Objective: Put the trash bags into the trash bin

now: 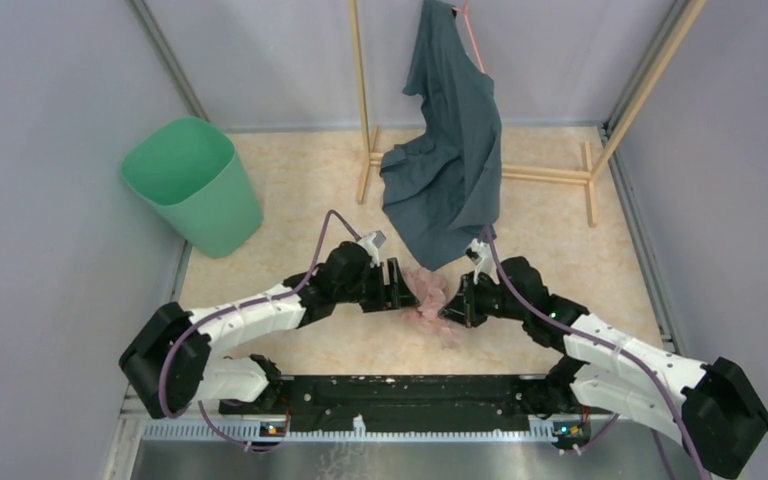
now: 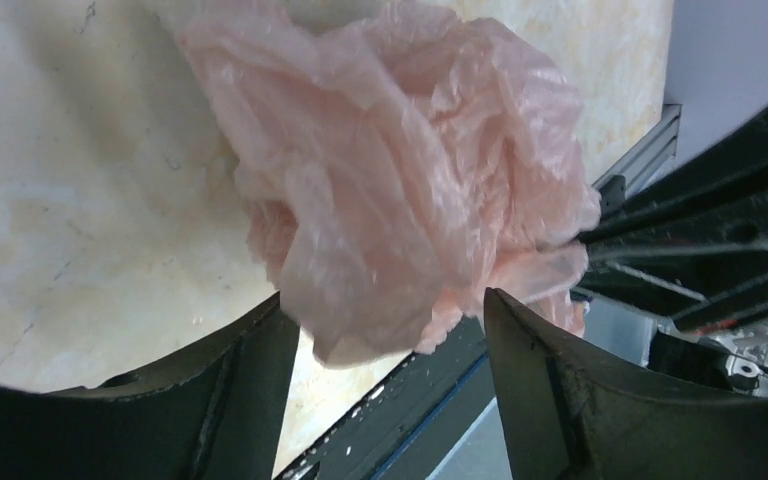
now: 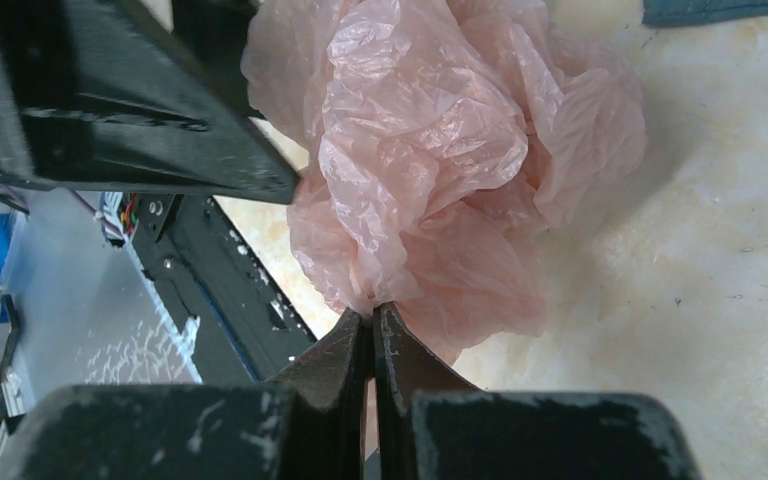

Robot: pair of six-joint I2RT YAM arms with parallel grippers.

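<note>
A crumpled pale pink trash bag hangs between my two grippers near the middle of the floor. My right gripper is shut on a fold of the trash bag and holds it up. My left gripper faces it from the other side, open, its jaws wide on either side of the lower part of the trash bag without pinching it. The mint-green trash bin stands upright at the far left by the wall, apart from both arms.
A dark teal-grey garment hangs from a wooden rack at the back, its hem just above the bag. A black base rail runs along the near edge. Walls close in on left and right.
</note>
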